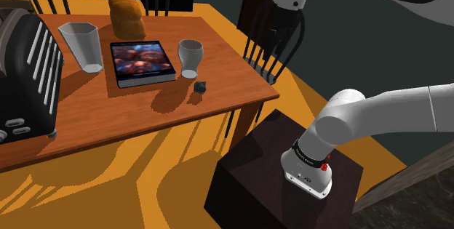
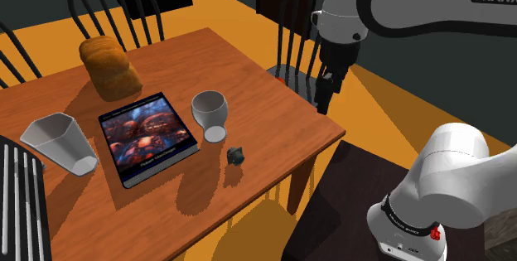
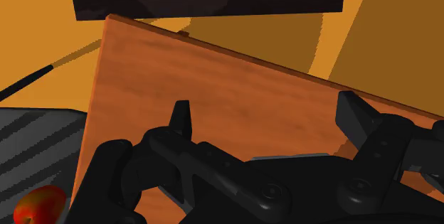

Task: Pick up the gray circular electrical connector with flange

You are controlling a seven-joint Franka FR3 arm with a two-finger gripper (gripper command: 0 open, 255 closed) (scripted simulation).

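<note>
Near the table (image 2: 248, 77) edge, a small, dark gray, knobbly connector (image 2: 237, 156); end effector (image 3: 267, 109) spread, well apart.

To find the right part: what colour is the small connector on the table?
The connector is dark grey, clearest in the second exterior view.

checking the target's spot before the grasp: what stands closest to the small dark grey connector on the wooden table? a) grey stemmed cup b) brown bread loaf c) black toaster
a, since the small dark grey connector lies on the wooden table right by the foot of the grey stemmed cup
</note>
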